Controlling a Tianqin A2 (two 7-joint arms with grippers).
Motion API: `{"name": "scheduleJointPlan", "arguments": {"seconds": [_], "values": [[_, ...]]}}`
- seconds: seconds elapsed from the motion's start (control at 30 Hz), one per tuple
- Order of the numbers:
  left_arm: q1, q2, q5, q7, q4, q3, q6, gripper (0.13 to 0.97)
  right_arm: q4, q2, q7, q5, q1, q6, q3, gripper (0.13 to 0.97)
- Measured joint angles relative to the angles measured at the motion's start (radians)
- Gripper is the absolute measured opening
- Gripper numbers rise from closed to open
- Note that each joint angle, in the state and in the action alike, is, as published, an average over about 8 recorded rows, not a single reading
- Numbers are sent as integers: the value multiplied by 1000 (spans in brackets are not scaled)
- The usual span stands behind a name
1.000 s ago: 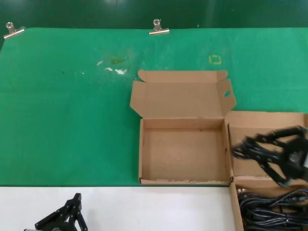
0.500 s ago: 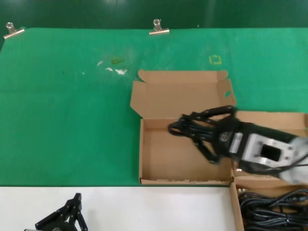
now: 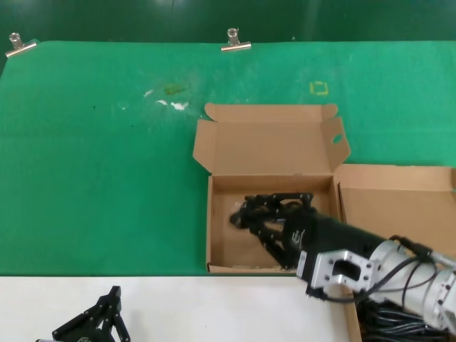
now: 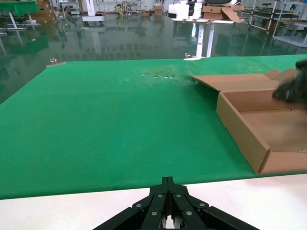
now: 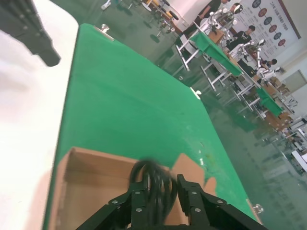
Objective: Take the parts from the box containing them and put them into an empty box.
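Right gripper (image 3: 267, 217), fingers clamped on cable coil (image 3: 274, 206), now lower inside holed-flap box (image 3: 214, 235)

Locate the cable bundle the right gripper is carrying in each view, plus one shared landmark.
Head view: cable bundle in the right gripper, over the empty box.
Left wrist view: dark blur at the edge, above that box.
Right wrist view: coil between the fingers, box behind.
Shared landmark: the box's left wall.
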Motion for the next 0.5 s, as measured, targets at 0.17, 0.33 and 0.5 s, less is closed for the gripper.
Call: {"name": "scheduleJointPlan", "arguments": {"seconds": [0.17, 0.33, 0.5], "values": [[0, 0, 0, 0, 0, 0, 0, 149, -62, -33, -133, 55, -7, 0, 28, 264], [0, 0, 0, 0, 0, 0, 0, 149, -36, -15, -114, 55, -4, -3, 43, 327], [0, 0, 0, 0, 0, 0, 0, 149, 73, 54, -2, 42, -27, -12, 67, 394]]}}
